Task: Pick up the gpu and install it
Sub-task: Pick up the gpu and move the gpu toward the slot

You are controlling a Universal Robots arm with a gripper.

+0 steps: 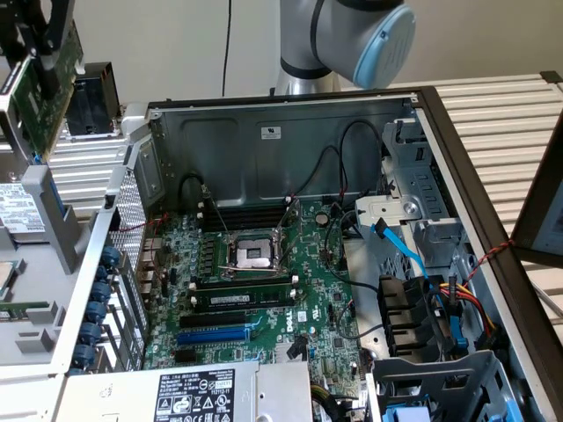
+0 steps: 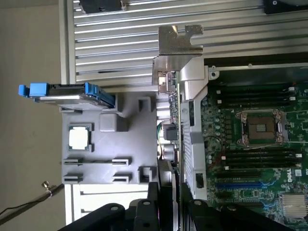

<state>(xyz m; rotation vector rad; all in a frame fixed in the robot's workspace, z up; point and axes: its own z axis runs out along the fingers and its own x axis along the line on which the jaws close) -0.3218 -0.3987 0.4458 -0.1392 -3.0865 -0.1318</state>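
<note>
My gripper [image 1: 42,40] hangs high at the exterior view's far left, shut on the gpu [image 1: 44,110], a green card with a black cooler [image 1: 90,104] on its side. The card is off the surfaces, outside the open computer case and above the grey parts holder [image 1: 44,220]. In the wrist view the gpu [image 2: 178,120] shows edge-on, its silver bracket [image 2: 178,43] at the far end, with my gripper [image 2: 168,209] closed around its near end. The motherboard [image 1: 264,281] lies in the case with a blue slot [image 2: 240,184] bare.
The grey holder [image 2: 110,144] carries a processor chip [image 2: 79,138] and a drive with blue rails [image 2: 67,94]. In the case are a memory stick [image 1: 246,299], the processor socket [image 1: 255,255], cables and drive bays [image 1: 422,308], and a power supply [image 1: 193,396] at the front.
</note>
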